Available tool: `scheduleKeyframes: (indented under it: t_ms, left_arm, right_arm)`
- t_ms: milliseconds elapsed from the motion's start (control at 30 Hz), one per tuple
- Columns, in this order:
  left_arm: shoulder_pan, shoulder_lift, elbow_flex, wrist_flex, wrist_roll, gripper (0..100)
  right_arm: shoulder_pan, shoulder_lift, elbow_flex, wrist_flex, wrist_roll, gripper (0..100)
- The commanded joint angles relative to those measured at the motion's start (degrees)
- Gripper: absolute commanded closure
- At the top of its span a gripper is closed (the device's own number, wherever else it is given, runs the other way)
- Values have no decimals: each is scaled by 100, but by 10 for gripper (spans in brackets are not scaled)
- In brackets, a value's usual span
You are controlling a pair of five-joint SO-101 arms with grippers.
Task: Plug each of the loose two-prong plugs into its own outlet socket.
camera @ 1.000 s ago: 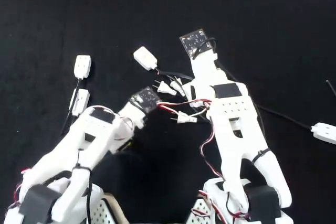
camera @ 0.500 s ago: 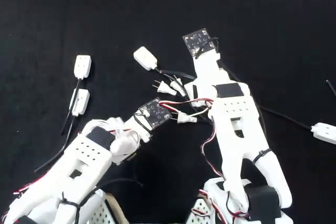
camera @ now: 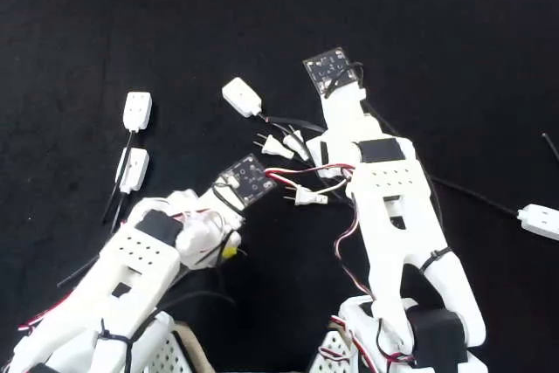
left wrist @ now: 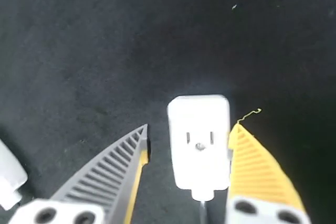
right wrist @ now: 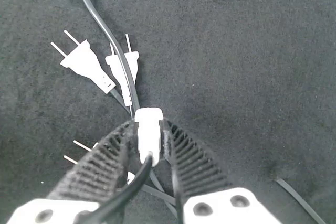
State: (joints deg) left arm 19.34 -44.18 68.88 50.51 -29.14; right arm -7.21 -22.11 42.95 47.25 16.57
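Observation:
In the left wrist view a white outlet socket [left wrist: 198, 142] lies on the black cloth between the fingers of my left gripper [left wrist: 191, 128]. That gripper is open: the yellow finger [left wrist: 252, 161] is against the socket's side and a gap separates it from the grey finger [left wrist: 115, 177]. My right gripper [right wrist: 148, 125] is shut on a white plug [right wrist: 148, 137] whose cord trails back toward the wrist; its prongs are hidden. Two loose two-prong plugs [right wrist: 84, 61] [right wrist: 123, 62] lie just beyond it, with a black cable [right wrist: 113, 43] across them. A third plug [camera: 307, 197] rests beside the right arm.
More white sockets lie on the cloth: two at the left [camera: 137, 109] [camera: 133, 169], one near the middle [camera: 241, 96] and one at the far right edge [camera: 539, 220]. Black cords and red-white wires run between the arms. The far end of the black table [camera: 454, 32] is bare.
My left arm swung its wrist toward the middle and pulled back a little, rising slightly over the cloth. The right arm barely shifted and kept its grip.

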Motion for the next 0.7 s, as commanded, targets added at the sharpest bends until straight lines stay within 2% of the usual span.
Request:
scheduleKeyframes:
  t_ms: [0,233,467,600,667]
  left_arm:
    - [-233,-88,-48,-123,-281,755]
    - [84,-422,-31,185,123,755]
    - [207,-2224,505,782,316,750]
    - [505,-3147,602,1477,738,749]
    - [497,-3209,690,1354,993,749]
  right_arm:
    - [62,13,-48,-132,26,986]
    - [62,13,-48,-132,26,986]
    - [62,13,-48,-132,26,986]
    - [62,13,-48,-132,26,986]
    - [62,13,-48,-132,26,986]
